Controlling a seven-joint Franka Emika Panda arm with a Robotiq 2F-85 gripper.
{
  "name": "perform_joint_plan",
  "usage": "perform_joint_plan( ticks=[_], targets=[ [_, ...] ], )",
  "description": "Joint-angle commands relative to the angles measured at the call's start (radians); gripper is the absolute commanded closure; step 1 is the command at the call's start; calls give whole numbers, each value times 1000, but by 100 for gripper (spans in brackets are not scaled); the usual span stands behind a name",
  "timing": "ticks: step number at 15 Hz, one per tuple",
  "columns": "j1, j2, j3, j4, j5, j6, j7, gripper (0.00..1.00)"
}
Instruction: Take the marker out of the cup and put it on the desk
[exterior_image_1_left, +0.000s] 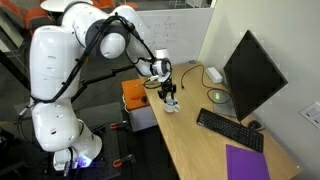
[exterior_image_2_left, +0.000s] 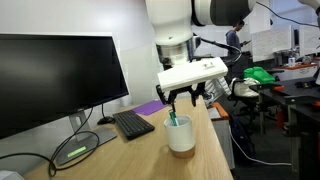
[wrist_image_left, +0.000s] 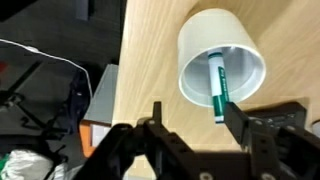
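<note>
A small white cup (wrist_image_left: 225, 55) stands on the pale wood desk (wrist_image_left: 150, 70), with a green and white marker (wrist_image_left: 219, 85) leaning inside it, its tip poking over the rim. The cup shows in both exterior views (exterior_image_2_left: 181, 135) (exterior_image_1_left: 172, 105), and the marker's green top shows in an exterior view (exterior_image_2_left: 173, 120). My gripper (wrist_image_left: 190, 112) hangs just above the cup, open and empty. One finger is beside the marker's end. The gripper is also in both exterior views (exterior_image_2_left: 183, 100) (exterior_image_1_left: 168, 93).
A black monitor (exterior_image_2_left: 50, 80) and black keyboard (exterior_image_2_left: 133, 124) sit on the desk, with a purple sheet (exterior_image_1_left: 248, 163) near the keyboard. An orange-topped cabinet (exterior_image_1_left: 134, 97) stands beside the desk edge. Cables and clutter lie on the floor (wrist_image_left: 40, 90).
</note>
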Motion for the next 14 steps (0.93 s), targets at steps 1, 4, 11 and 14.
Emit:
perform_joint_plan(
  ticks=[1,4,11,14],
  targets=[
    [50,81,-41,86,-3,-2,12,36],
    [72,135,-62,137,5,0,4,56],
    [96,204,-96,208,10,3,-2,60],
    [102,223,-108,224,8,6,-6,63]
  ],
)
